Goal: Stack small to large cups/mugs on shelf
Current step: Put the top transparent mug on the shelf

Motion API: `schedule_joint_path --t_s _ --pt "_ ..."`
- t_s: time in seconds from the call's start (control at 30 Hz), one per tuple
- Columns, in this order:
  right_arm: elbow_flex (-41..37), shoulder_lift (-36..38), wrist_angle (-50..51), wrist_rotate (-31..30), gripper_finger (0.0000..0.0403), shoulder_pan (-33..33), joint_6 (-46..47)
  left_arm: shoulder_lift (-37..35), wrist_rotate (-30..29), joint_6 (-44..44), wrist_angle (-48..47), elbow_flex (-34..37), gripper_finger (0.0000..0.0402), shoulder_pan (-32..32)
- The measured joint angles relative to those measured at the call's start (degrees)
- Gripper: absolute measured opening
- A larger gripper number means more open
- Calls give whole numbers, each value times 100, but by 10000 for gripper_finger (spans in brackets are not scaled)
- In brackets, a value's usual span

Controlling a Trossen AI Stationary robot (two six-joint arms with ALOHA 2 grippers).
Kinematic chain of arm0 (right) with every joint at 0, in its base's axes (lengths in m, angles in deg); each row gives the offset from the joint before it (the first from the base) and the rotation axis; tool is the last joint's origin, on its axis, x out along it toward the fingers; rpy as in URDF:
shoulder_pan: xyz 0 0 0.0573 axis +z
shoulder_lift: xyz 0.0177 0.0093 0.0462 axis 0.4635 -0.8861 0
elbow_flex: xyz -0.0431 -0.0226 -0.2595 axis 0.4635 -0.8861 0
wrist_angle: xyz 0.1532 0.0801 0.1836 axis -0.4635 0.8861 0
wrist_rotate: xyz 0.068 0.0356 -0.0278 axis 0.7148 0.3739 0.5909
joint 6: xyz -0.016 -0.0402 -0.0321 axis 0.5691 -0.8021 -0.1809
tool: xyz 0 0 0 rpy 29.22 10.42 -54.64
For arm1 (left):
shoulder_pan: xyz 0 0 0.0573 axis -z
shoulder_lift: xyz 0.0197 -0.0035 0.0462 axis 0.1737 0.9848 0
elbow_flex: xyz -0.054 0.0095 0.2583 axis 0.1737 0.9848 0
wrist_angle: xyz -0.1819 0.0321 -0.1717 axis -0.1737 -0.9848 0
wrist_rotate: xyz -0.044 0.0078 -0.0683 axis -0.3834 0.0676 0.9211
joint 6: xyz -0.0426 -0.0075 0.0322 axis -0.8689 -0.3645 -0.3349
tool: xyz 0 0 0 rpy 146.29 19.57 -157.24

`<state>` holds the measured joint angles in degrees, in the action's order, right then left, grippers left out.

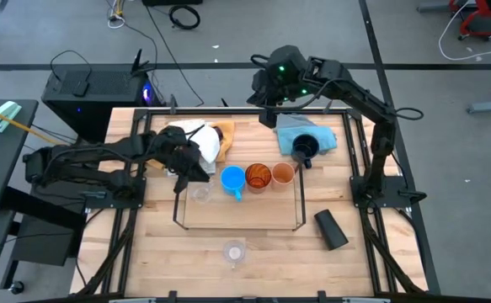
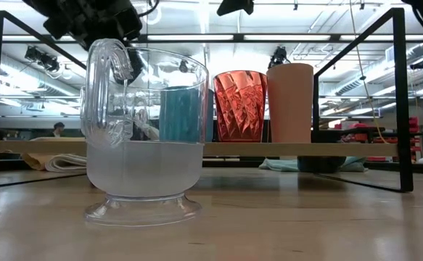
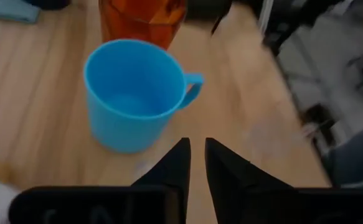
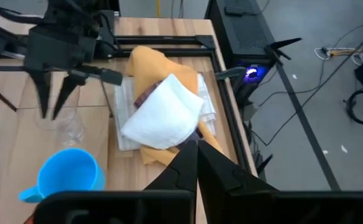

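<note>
The black wire shelf [image 1: 176, 206] stands mid-table. Along its far side a light-blue mug [image 1: 232, 179], an amber tumbler [image 1: 258, 177] and a small orange cup [image 1: 283, 174] stand upright in a row; the low view also shows the mug [image 2: 184, 114], tumbler [image 2: 239, 105] and cup [image 2: 291, 101]. A clear cup [image 1: 200, 194] stands at the shelf's left end. My left gripper [image 3: 195, 146] hovers above it beside the blue mug [image 3: 134, 93], fingers a narrow gap apart, empty. My right gripper [image 4: 197, 152] is shut and empty, high over the table's far edge.
A clear mug [image 1: 234, 251] stands upright near the front edge, large in the low view [image 2: 142, 138]. A black cup [image 1: 331, 229] lies on its side at the right front. A dark mug [image 1: 304, 150] sits on a blue cloth [image 1: 312, 130]. Yellow and white cloths [image 1: 205, 139] lie far left.
</note>
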<state>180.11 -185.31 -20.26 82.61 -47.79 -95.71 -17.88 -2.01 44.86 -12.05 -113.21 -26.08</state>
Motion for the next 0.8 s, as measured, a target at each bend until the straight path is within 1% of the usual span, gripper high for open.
schedule_joint_path --t_s 0.07,0.13,0.2,0.43,0.53,0.67,0.8 --pt "-1 -39 -22 4 16 8 -1 100 -223 348 -465 -266 52 69" --pt "-3 -49 -24 6 16 10 -1 142 -470 751 -1179 -555 50 94" --pt "-3 -78 -62 5 16 6 1 314 -646 1125 -1571 -970 51 98" --pt "-7 -98 -56 4 16 6 19 1185 -798 1971 -3204 -2400 61 96" --pt "-7 -98 -33 4 16 6 34 1627 -812 2245 -3875 -2846 63 146" --pt "-7 -98 -2 3 16 6 30 2061 -843 2350 -4335 -3078 60 304" --pt "-7 -98 3 4 16 6 28 2309 -1044 2248 -4367 -3081 54 510"
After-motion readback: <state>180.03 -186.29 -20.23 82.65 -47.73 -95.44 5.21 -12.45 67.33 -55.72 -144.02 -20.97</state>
